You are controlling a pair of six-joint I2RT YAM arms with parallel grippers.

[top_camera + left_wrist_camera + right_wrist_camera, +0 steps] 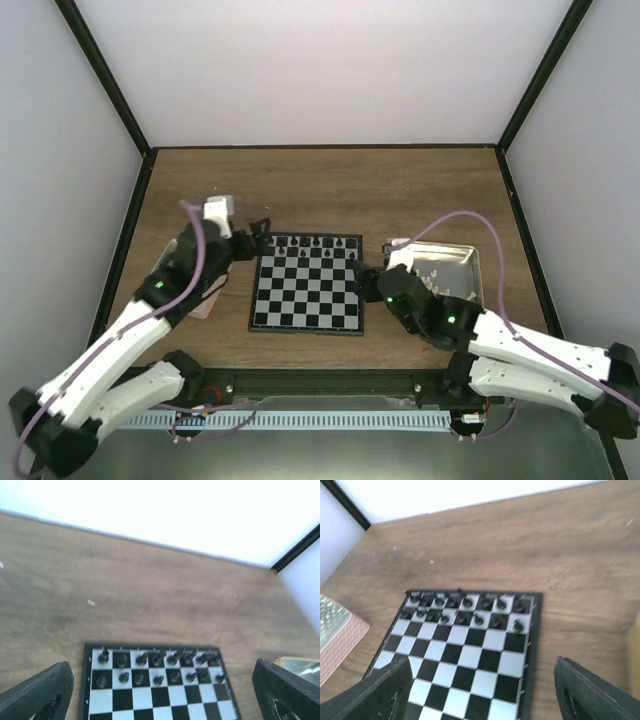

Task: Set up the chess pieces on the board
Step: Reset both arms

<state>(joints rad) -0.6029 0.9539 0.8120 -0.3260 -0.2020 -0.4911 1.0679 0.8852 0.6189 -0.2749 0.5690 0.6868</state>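
Note:
The board (305, 300) lies flat in the middle of the table. Black chess pieces (312, 246) fill its two far rows, and they show again in the left wrist view (157, 659) and the right wrist view (465, 602). The near squares are bare. Cream-white pieces (437, 283) lie loose in the metal tray on the right. My left gripper (258, 238) hovers at the board's far left corner, open and holding nothing (160, 700). My right gripper (372, 280) is at the board's right edge, open and empty (487, 695).
A tan metal tray (462, 258) sits right of the board, its corner visible in the left wrist view (300, 664). A pink tray (340, 640) lies left of the board, mostly under my left arm (150, 300). Black frame rails and white walls enclose the table.

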